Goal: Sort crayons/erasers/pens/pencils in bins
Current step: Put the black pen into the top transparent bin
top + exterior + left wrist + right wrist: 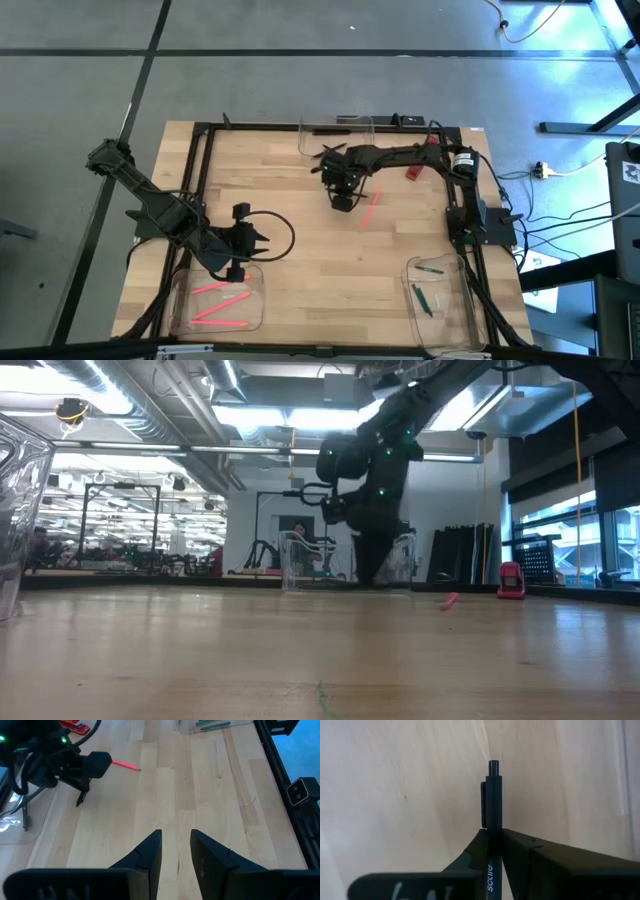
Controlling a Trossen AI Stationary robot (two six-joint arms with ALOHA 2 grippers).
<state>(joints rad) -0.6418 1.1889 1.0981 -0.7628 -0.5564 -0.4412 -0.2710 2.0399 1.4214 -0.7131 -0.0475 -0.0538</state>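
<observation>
While the right arm's pincer is down near the middle of the pale wooden counter, it squeezes a thin black pen with a clip between its two dark fingers. The pen's top end sticks out past the fingertips.

There are three clear plastic tubs with round corners on the counter. The clear tub at the far edge has one dark stick lying in it. The clear tub at the near left corner holds three long bright pink sticks. The clear tub at the near right corner holds dark green-grey short sticks, one near its far wall and the others closer to the middle.

One more long pink stick lies loose on the bare counter, just beside the right pincer and not in any tub. A chunky red block lies on the counter near the far right side, under the right arm.

The left arm waits at the near left side. Its pincer hangs just past the far wall of the pink-stick tub. Its fingers are a little apart and hold nothing.
</observation>
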